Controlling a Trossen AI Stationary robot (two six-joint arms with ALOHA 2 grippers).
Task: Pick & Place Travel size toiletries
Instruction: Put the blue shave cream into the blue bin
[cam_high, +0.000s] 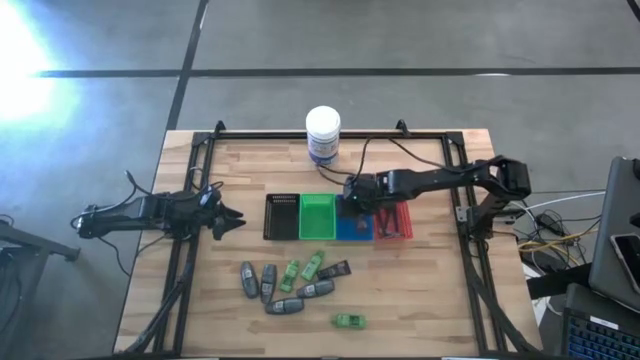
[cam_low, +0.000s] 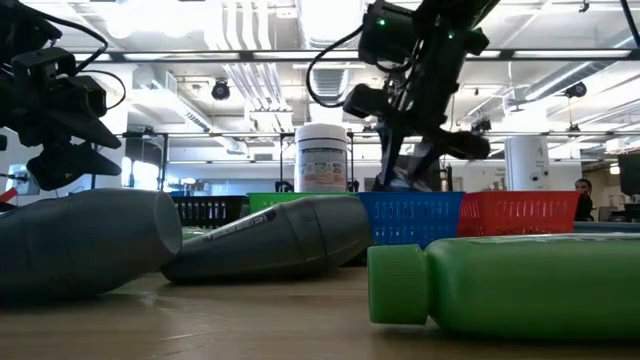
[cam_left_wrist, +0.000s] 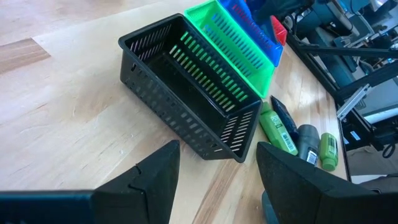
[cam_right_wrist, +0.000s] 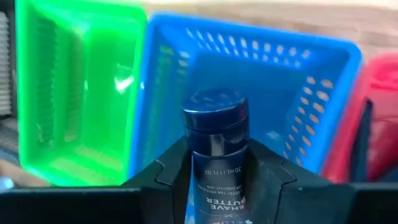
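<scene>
Bright overhead strip lights; hard glare on the floor (cam_high: 25, 45) at ten o'clock. Up close, the green bottle (cam_low: 520, 280) and blue bin (cam_right_wrist: 280, 81) look blurred.

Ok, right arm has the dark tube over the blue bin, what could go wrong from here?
The right gripper holds the dark tube low on its body, cap end sticking out above the blue bin. Released tilted, it might catch the rim or tip into the adjoining green bin. The left gripper waits open near the black bin.

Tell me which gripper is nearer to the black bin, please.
The left gripper, open, waits just beside the black bin on its left. The right gripper is above the blue bin, holding a dark tube.
</scene>
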